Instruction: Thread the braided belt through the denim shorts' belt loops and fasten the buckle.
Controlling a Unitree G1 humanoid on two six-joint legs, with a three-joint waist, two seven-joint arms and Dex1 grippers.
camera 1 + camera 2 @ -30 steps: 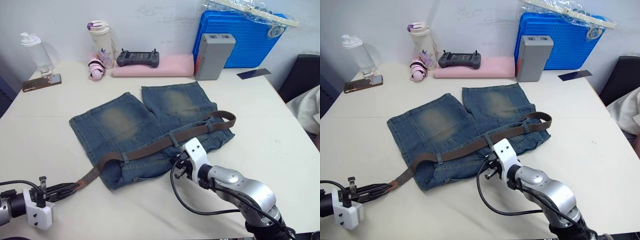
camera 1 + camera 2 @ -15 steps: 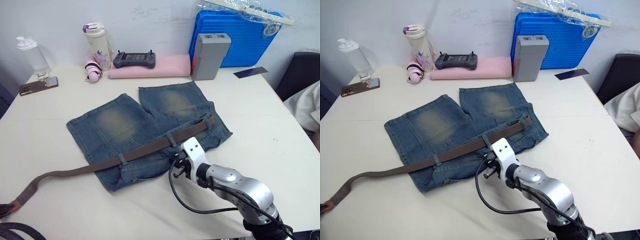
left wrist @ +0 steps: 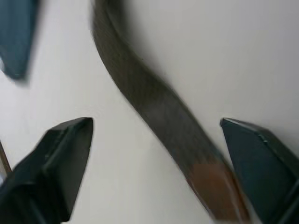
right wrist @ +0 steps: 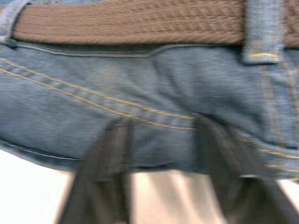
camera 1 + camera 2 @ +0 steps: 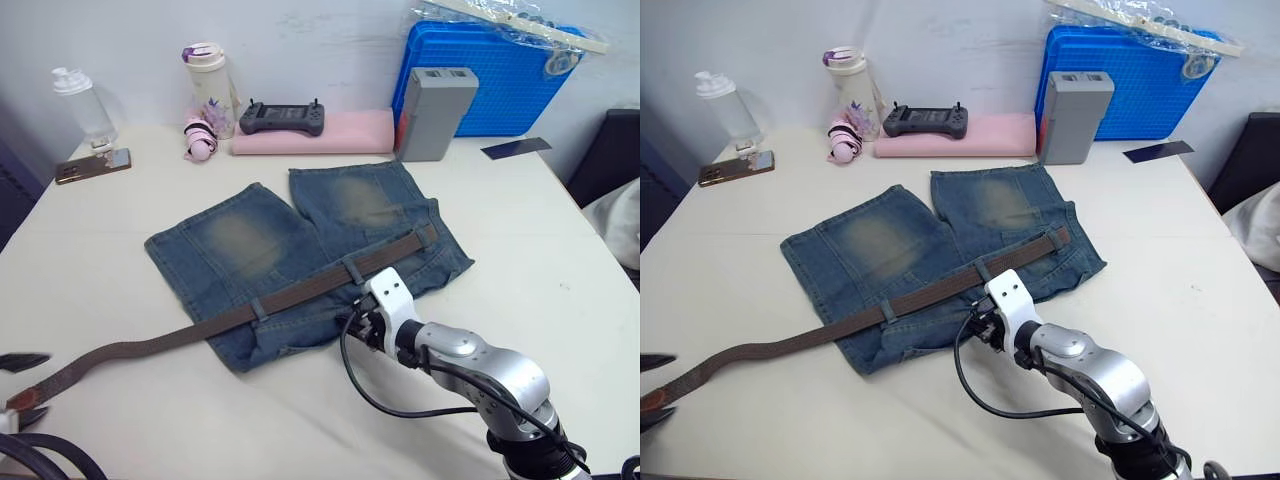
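A lab or office: white table [image 5: 560, 280] against a plain wall; blue crate [image 5: 500, 75], controller [image 5: 279, 117], bottles [image 5: 212, 80].

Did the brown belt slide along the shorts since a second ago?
Yes. The braided belt slid toward the robot's left: its loop beyond the right edge of the denim shorts is gone, and more belt trails over the table on the left.

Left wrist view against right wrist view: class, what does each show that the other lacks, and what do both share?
Left wrist view alone: the braided belt's tan leather tip on bare white table, between the left gripper's open black fingers. Right wrist view alone: a blue denim belt loop over the belt, and the right gripper's open fingers at the faded blue denim shorts's edge. Both: the dark brown braided belt.
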